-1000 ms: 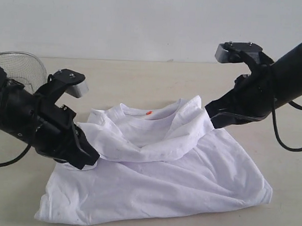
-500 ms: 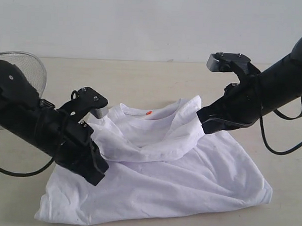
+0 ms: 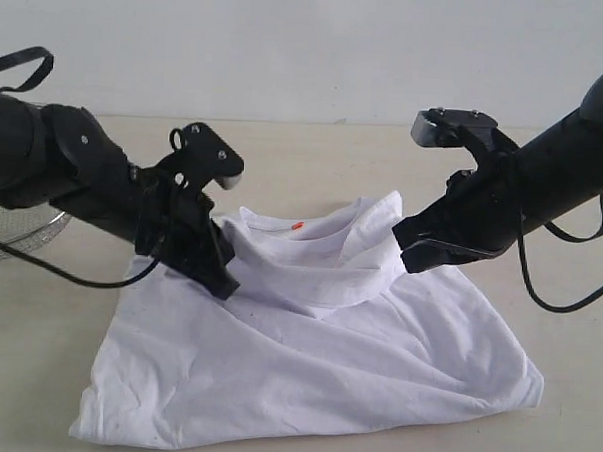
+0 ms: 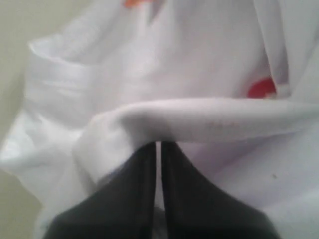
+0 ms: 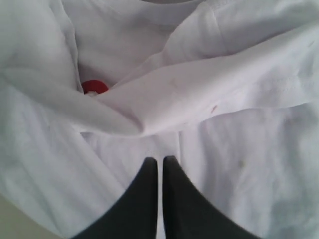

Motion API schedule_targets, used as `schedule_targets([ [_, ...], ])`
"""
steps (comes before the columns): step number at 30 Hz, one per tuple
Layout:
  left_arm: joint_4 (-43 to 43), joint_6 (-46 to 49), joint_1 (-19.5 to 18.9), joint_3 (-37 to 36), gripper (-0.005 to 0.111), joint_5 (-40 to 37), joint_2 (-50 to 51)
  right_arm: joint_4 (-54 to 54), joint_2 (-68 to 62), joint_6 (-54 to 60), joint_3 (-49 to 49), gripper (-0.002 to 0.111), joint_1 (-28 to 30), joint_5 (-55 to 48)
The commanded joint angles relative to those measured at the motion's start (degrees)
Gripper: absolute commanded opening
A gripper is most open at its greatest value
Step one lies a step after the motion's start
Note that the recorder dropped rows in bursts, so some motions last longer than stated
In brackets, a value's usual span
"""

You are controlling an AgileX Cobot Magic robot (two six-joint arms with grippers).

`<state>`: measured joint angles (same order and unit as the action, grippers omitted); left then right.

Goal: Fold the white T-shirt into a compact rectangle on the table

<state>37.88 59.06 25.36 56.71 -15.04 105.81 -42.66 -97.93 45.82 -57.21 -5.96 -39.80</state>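
Observation:
The white T-shirt (image 3: 316, 357) lies crumpled on the table (image 3: 285, 155), collar and orange neck tag (image 3: 297, 226) toward the back. My left gripper (image 3: 224, 283) is shut on a fold of its left shoulder, which drapes over the fingertips (image 4: 149, 154) in the left wrist view, where the gripper (image 4: 158, 144) fills the lower part. My right gripper (image 3: 403, 248) is shut at the raised right shoulder flap (image 3: 387, 215). In the right wrist view this gripper (image 5: 160, 160) has its jaws together with a sliver of white cloth between them. A spot of red lettering (image 5: 94, 86) peeks from the folds.
A round wire-mesh basket (image 3: 1, 238) stands at the far left, mostly hidden behind my left arm. Black cables hang from both arms. Bare tabletop (image 3: 576, 348) surrounds the shirt, and a pale wall rises behind the table.
My left gripper has swung rightward and toward the back, dragging the left shoulder fold inward toward the collar. The right gripper shifted slightly left, then held still.

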Motion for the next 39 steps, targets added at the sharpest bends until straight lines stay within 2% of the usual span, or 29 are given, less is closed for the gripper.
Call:
schedule_targets([
  [1,-3.3,-0.6,-0.2,5.1,0.004,3.0,0.7,-0.3,0.1,1.2,-0.2,0.0,0.1,-4.8],
  [3,-3.5,-0.6,-2.0,6.5,0.004,3.6,2.3,-0.3,0.1,1.5,-0.1,0.0,0.1,-9.8],
  [8,-3.5,-3.8,-7.8,6.6,0.004,0.4,3.9,0.5,0.1,1.3,-0.1,0.0,-5.4,-9.0],
  [12,-3.5,-4.2,-8.8,6.6,0.004,-5.0,-0.8,2.9,0.1,-2.9,-0.1,0.0,-7.2,-4.7],
  [14,-2.2,-4.2,-8.7,6.6,0.004,-10.7,-5.0,4.7,0.0,-3.9,0.7,0.0,-7.2,-4.4],
  [15,-2.2,-4.2,-8.7,6.6,0.004,-14.8,-6.6,6.3,0.0,-4.8,2.7,0.0,-7.2,0.9],
  [17,-1.5,-2.8,-8.7,6.6,0.004,-21.7,-6.4,7.6,0.0,-4.3,5.4,0.0,-7.2,7.0],
  [20,5.8,3.7,-8.2,6.2,0.004,-31.0,-3.3,7.6,-0.3,-3.7,6.0,0.0,-7.2,9.5],
  [25,6.4,3.9,-0.7,1.3,0.004,-24.8,-0.5,7.3,-5.8,-3.7,6.0,0.0,-7.2,12.8],
  [26,6.4,3.0,0.6,-0.3,0.004,-18.7,-0.3,7.3,-6.5,-3.7,6.0,0.0,-7.2,13.8],
  [28,6.0,0.9,0.6,-1.8,0.004,-13.2,1.1,6.8,-6.8,-3.7,6.0,0.0,-7.2,16.4],
  [30,4.5,-0.9,0.6,-2.2,0.004,-11.6,2.7,5.3,-6.8,-3.7,6.0,0.0,-7.2,18.3],
  [39,0.4,-7.6,0.6,-2.2,0.004,-10.3,7.3,1.9,-6.8,-2.5,5.8,0.0,-7.4,20.7],
])
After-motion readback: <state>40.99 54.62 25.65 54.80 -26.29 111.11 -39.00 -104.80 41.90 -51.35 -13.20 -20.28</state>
